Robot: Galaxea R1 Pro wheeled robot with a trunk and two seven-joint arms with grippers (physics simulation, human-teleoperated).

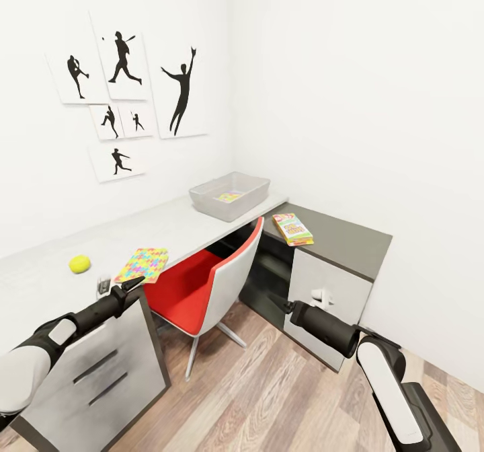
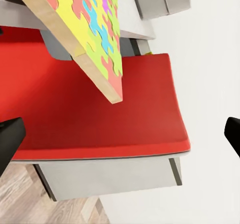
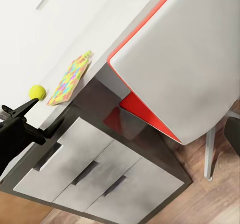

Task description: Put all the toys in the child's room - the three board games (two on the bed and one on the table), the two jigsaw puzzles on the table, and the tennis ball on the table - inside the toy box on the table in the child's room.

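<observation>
Head view: toy box (image 1: 229,195) holds one puzzle (image 1: 228,197); both tools' states unclear.

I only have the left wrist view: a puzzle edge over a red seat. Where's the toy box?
Observer: The toy box sits at the far end of the light desk, near the room's corner.
Operator: Anything inside it?
Observer: One colourful item lies on its bottom; I cannot tell which toy.
Operator: And the ball?
Observer: The tennis ball lies on the desk left of the puzzle, apart from it.
</observation>
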